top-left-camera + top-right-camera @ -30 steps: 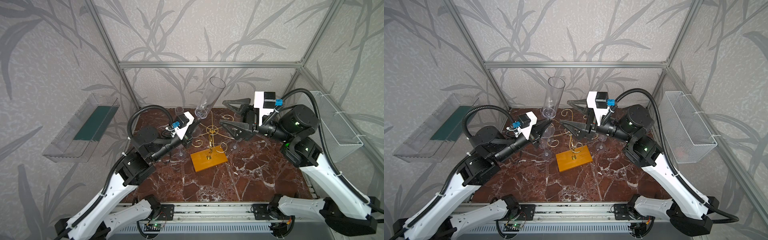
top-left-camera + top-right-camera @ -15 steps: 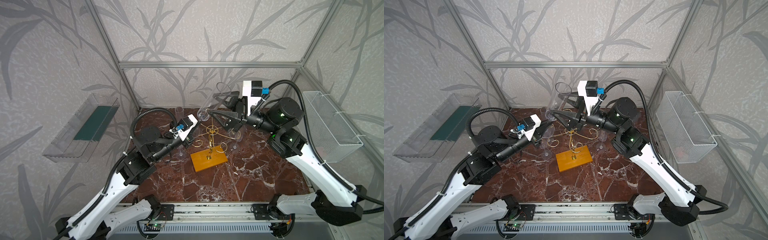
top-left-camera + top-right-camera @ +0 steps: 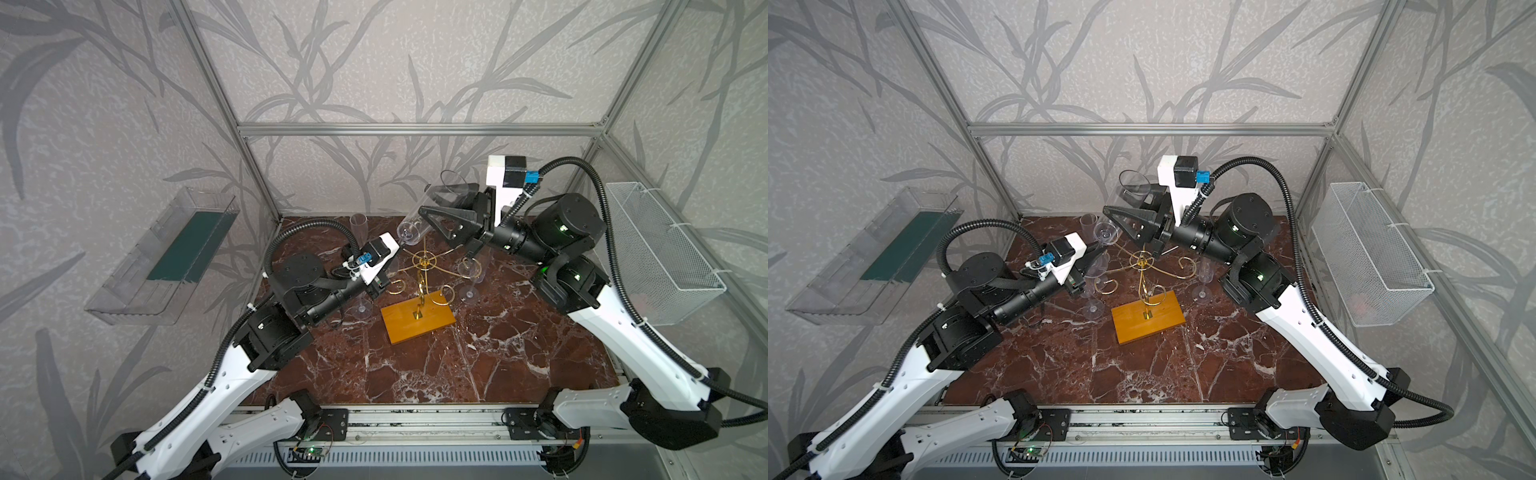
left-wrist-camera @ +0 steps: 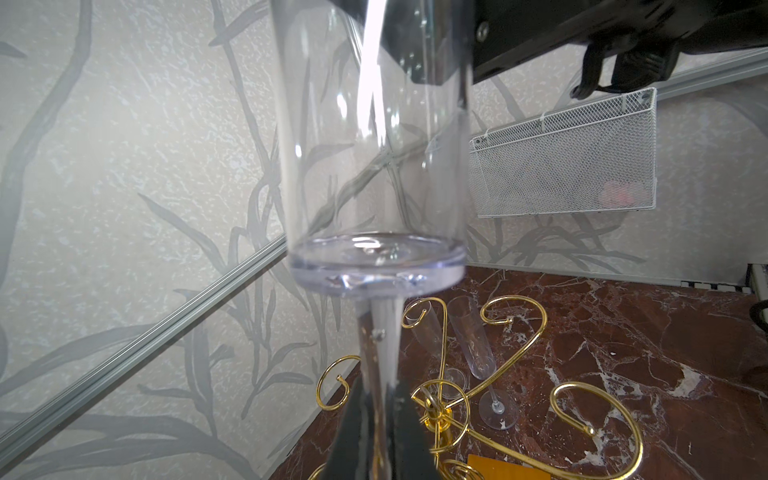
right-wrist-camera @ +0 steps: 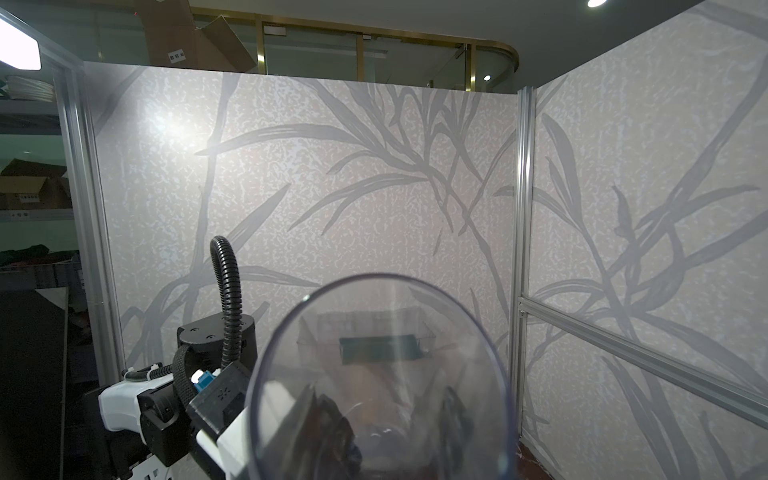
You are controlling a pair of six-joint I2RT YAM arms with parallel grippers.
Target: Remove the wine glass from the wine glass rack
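Note:
The wine glass is a tall clear glass, tilted in the air just above and behind the gold hub of the wine glass rack, which stands on an orange-yellow wooden base. My left gripper is shut on its stem. My right gripper reaches in from the right, its jaws against both sides of the bowl. In the right wrist view the rim of the wine glass fills the space before that gripper. In the left wrist view the bowl rises over the rack.
Other clear glasses stand on the marble table around the rack: one at the back left, one by the left arm, two on the right. A white wire basket hangs on the right wall and a clear bin on the left wall.
My right gripper has swung in from the right and up to the bowl, and its jaws have narrowed around it. The glass leans further over. The left arm has hardly moved.

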